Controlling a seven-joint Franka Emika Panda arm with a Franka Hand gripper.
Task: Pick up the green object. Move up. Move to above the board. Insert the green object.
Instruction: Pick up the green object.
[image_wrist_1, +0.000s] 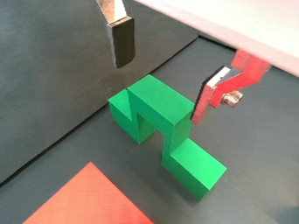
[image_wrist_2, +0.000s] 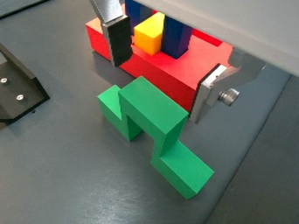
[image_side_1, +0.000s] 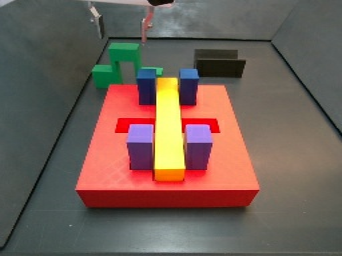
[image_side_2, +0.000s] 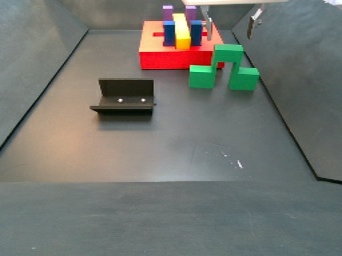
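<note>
Dark worktop (image_side_2: 160, 140) carries everything; our gripper (image_wrist_2: 163, 66) hovers spread above the green object (image_wrist_2: 149, 122), ungrasped, at the board's (image_side_1: 107, 160) eleven o'clock; every step remains.

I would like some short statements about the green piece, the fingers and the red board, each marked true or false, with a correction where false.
1. The green object lies on the floor, outside the board. True.
2. The gripper holds the green object between its fingers. False: the fingers are spread above it, touching nothing.
3. A long yellow bar lies on the board. True.
4. The fixture stands on top of the board. False: it stands on the floor, apart from the board.
5. The green object already sits in a slot of the board. False: it is beside the board, not inserted.
</note>
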